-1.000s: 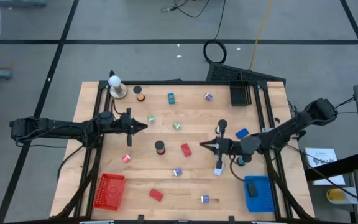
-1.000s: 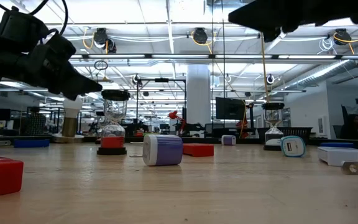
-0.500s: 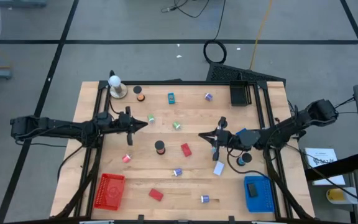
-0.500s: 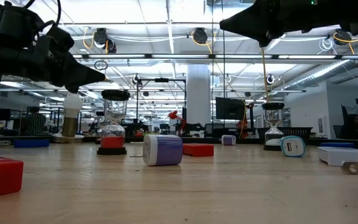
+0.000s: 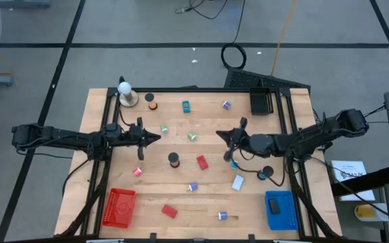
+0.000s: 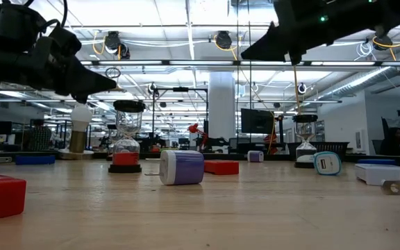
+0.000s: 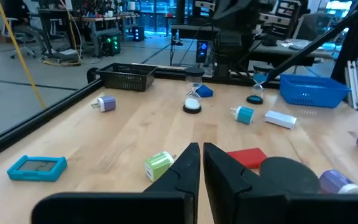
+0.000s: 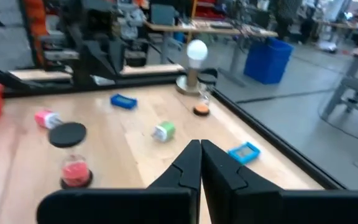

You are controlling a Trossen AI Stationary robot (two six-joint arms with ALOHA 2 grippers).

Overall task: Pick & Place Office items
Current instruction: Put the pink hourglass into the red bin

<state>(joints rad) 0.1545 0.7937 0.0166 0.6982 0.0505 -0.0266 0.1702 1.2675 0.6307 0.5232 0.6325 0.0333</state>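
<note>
Left gripper (image 5: 155,137) held above the left half of the table (image 5: 208,202), fingers pressed together, nothing between them; own wrist view confirms the closed tips (image 7: 197,163) with a green-and-white piece (image 7: 159,165) and a red block (image 7: 247,157) on the wood beyond. Right gripper (image 5: 220,134) raised over the table centre-right, likewise closed and empty, tips pointing toward the left arm. Office items scattered, all resting on the wood, none held: red-filled hourglass with black caps (image 5: 173,160) near centre, red block beside it (image 5: 202,162), second red block (image 5: 169,211) near the front edge, purple-and-white roll (image 5: 192,186) between them, another purple piece (image 5: 222,216) further along the front edge, pink piece (image 5: 137,171) toward the left. Teal frame (image 5: 186,106), small purple bit (image 5: 226,104) and orange disc (image 5: 152,106) along the far side. White block (image 5: 238,182) and a black disc (image 5: 267,171) below the right arm. Red basket (image 5: 119,206) at front left, blue basket (image 5: 279,210) at front right, black mesh tray (image 5: 260,101) at far right corner. White ball on tan base (image 5: 125,95) at far left corner. Low view: red block at the left edge closest, purple roll (image 6: 182,167) lying on its side.
</note>
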